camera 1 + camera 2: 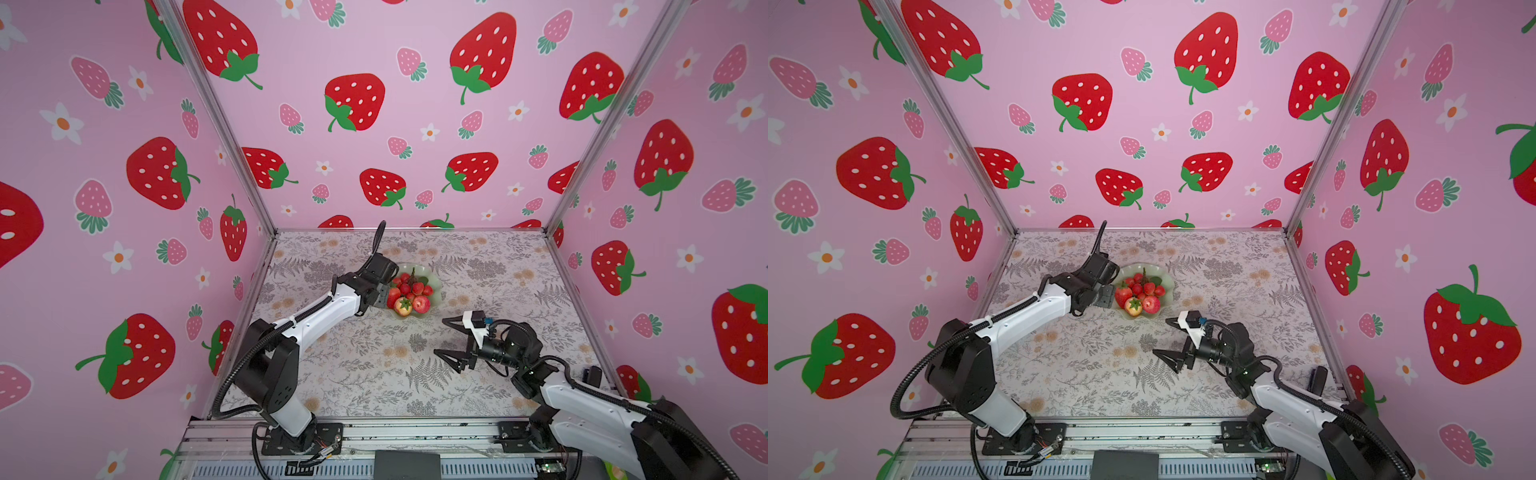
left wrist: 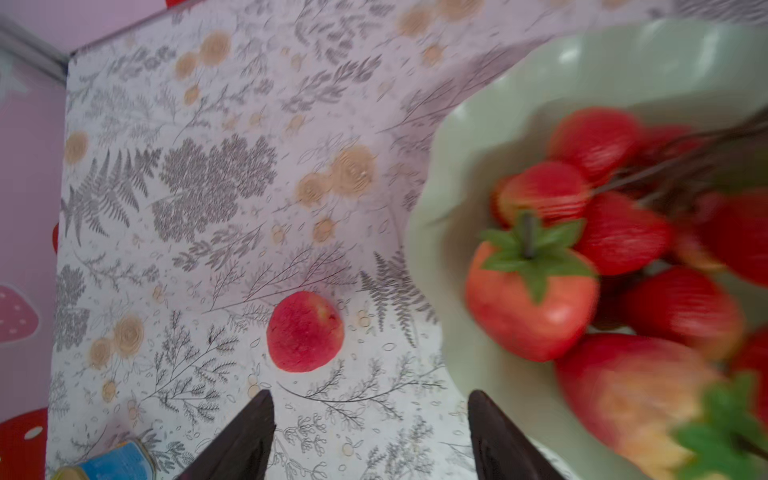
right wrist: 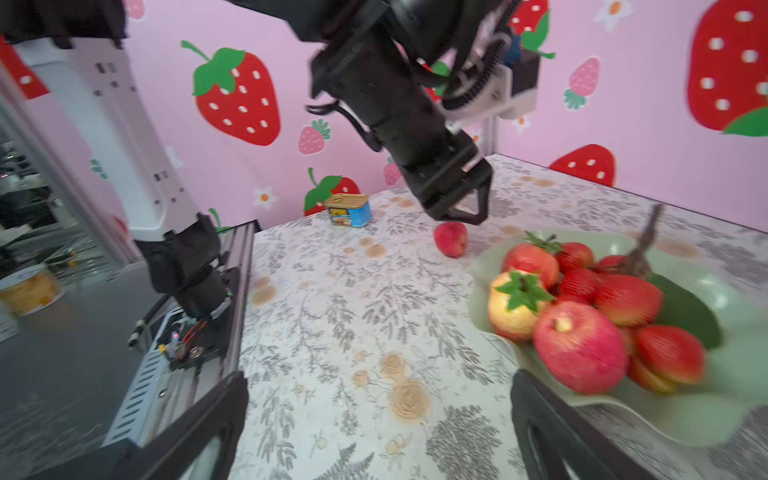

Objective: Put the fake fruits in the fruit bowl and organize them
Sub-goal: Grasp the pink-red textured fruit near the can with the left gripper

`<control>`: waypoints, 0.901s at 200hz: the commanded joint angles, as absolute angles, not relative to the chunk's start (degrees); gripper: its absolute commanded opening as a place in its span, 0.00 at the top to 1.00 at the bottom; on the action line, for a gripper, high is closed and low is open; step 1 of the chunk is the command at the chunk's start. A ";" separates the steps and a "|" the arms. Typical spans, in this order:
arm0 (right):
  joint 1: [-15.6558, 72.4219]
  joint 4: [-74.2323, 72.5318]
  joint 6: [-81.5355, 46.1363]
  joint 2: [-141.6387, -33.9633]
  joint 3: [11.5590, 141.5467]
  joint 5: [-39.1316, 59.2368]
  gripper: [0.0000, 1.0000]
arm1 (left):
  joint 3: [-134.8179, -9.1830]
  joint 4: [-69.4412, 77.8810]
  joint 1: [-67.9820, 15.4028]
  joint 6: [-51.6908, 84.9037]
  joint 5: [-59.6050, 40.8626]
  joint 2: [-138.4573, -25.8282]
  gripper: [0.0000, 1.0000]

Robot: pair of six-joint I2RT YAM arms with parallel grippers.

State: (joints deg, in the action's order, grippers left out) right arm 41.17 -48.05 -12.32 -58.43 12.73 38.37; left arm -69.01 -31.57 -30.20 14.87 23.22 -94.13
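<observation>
One fruit is outside the fruit bowl (image 1: 436, 284): the bumpy pinkish-red ball (image 2: 305, 331) sits on the floral surface (image 1: 374, 374), just beside the bowl's wavy rim. The bowl itself is about mid-frame in both top views. Piled inside it are the red-yellow apple (image 3: 579, 345), a green-capped red fruit and the berry cluster (image 3: 623, 291) with its dark stem, all packed together and touching.

My left pincer (image 2: 370, 399) is at the bowl's left edge in both top views. Its jaws are spread with nothing between them, and the ball lies just ahead of them, clear of both fingers. My right pincer (image 1: 439, 336) hovers to the lower right of the bowl in both top views, also wide open and empty, pointing toward the bowl.

Also, a gold-and-blue tin (image 3: 348, 210) stands on the surface, well apart from the bowl.
</observation>
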 commanded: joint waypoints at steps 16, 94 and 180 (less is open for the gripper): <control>42.19 -49.48 -10.24 -62.11 15.20 39.37 0.01 | -69.21 -27.34 -25.75 16.61 20.84 -98.94 0.22; 41.74 -44.38 -7.88 -58.96 14.99 32.39 0.01 | -70.40 -27.02 -21.05 16.24 21.19 -105.63 0.22; 30.48 -48.25 -17.92 -58.04 11.51 30.36 0.01 | -70.30 -28.12 -18.55 18.26 17.20 -107.64 0.32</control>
State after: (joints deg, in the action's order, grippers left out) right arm 31.22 -45.89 -15.44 -57.74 12.08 30.02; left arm -68.53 -26.85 -18.98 17.04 18.48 -106.13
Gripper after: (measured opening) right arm 0.994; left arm 0.694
